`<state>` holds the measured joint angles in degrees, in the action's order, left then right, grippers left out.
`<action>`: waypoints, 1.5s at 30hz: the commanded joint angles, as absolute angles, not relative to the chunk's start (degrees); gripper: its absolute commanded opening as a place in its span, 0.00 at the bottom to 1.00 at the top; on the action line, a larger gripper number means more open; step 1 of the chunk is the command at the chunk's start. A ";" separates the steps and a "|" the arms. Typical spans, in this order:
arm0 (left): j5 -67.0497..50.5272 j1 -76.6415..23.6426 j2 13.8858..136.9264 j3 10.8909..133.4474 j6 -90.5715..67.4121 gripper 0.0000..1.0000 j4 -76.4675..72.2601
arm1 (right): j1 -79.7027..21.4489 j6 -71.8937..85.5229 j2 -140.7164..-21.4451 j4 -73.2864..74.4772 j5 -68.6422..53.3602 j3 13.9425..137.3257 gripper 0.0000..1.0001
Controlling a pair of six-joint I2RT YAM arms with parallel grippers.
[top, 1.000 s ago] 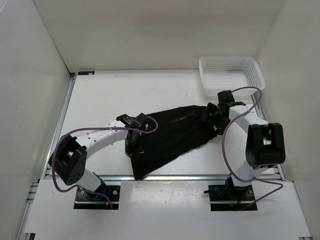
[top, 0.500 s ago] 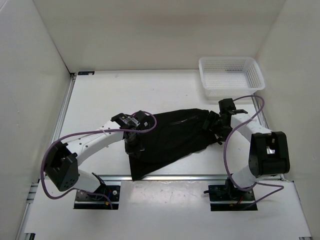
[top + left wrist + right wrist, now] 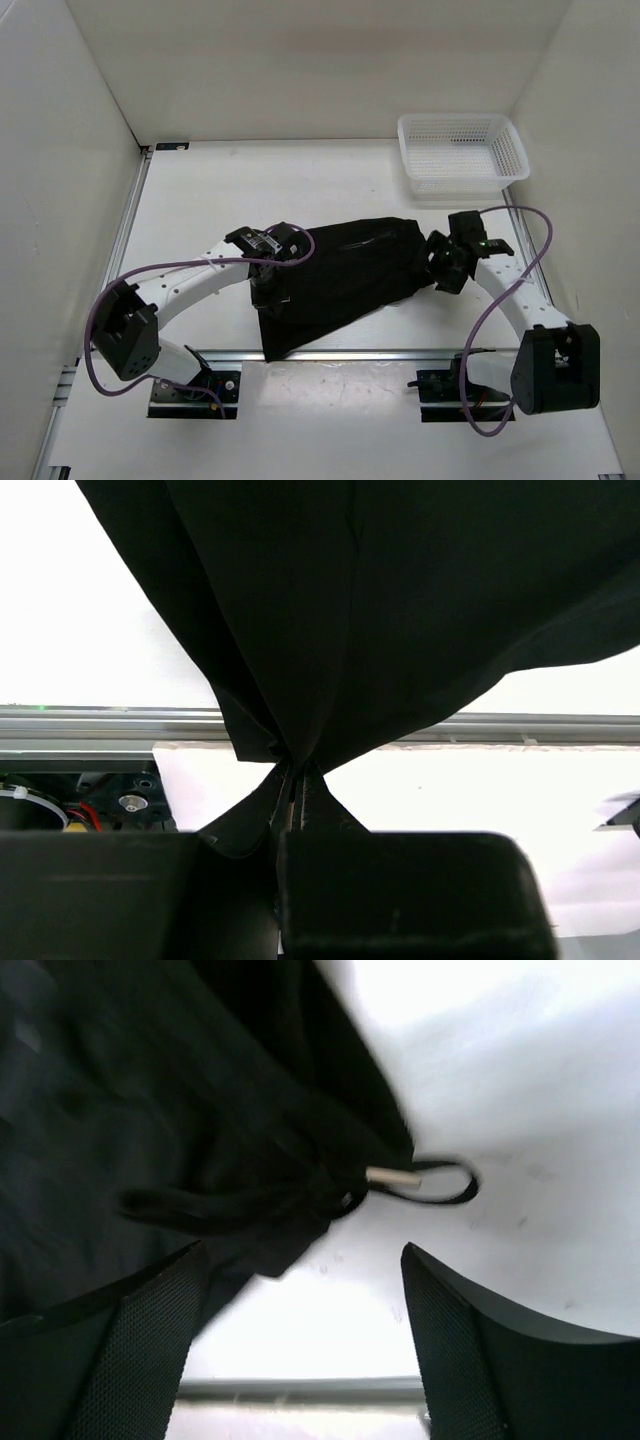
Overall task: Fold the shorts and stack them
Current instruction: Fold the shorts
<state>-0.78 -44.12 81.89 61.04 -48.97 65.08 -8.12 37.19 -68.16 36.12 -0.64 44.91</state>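
A pair of black shorts [image 3: 345, 275] is lying spread out on the white table [image 3: 200, 200], roughly in the middle, between the two robot arms. The cloth is forming a rough triangle, with its narrow end pointing at the near edge.

The left gripper [image 3: 266, 293] is pinching the left side of the shorts. In the left wrist view its fingers [image 3: 312, 790] are pressed together on a gathered fold, with the fabric fanning out from that point.

The right gripper [image 3: 443, 272] is hovering at the right end of the shorts, just beside the waistband. In the right wrist view its jaws are standing wide apart with nothing between them. A drawstring [image 3: 440, 1182] with a pale tip is looping out onto the bare table just past them.

This looks like the start of the first fold: one side is gripped, while the other is waiting for a grip. The next move probably calls for the right gripper to close on the waistband edge, not on the loose drawstring alone.

The near corner of the shorts is reaching the metal rail [image 3: 350, 354] at the table's front edge. A white mesh basket [image 3: 455, 118] is sitting in the far right corner, apart from the cloth. Open table is stretching away to the far left.
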 commanded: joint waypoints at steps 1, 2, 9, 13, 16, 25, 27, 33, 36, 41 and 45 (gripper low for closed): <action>0.09 -44.91 82.00 62.23 -49.31 0.11 64.60 | -8.53 39.99 -70.22 34.03 -9.22 41.93 0.80; 0.09 -44.91 82.00 62.23 -49.31 0.11 64.60 | -8.53 40.51 -70.22 32.01 -10.01 41.31 0.78; 1.14 -44.91 82.00 61.70 -49.31 0.11 64.60 | -8.53 40.00 -77.69 27.60 -9.41 44.47 0.62; 1.67 -44.91 82.62 62.22 -49.31 0.11 64.60 | -9.05 39.99 -78.93 27.60 -9.40 46.41 0.50; 1.67 -44.91 82.62 62.23 -49.31 0.11 64.60 | -9.05 39.99 -78.22 27.60 -10.55 47.55 0.66; 1.67 -44.91 82.62 62.23 -49.31 0.11 64.60 | -11.77 40.52 -82.43 28.12 -6.77 50.27 0.70; 2.20 -44.91 82.62 62.23 -49.31 0.11 64.60 | -11.78 40.52 -83.67 28.12 -5.63 51.67 0.55; 3.34 -44.91 83.14 64.32 -49.31 0.11 64.60 | -11.78 40.52 -82.44 29.36 -4.39 52.82 0.00; 4.57 -44.30 84.55 67.75 -48.00 0.11 67.05 | -11.78 40.52 -81.83 31.10 -3.87 56.06 0.00; -1.55 -45.61 79.73 70.67 -45.89 0.11 69.96 | -11.78 38.94 -78.84 34.62 -2.64 60.64 0.00; -7.47 -50.43 77.61 67.77 -45.00 0.11 69.96 | -11.78 38.41 -75.85 36.47 -0.27 57.94 0.00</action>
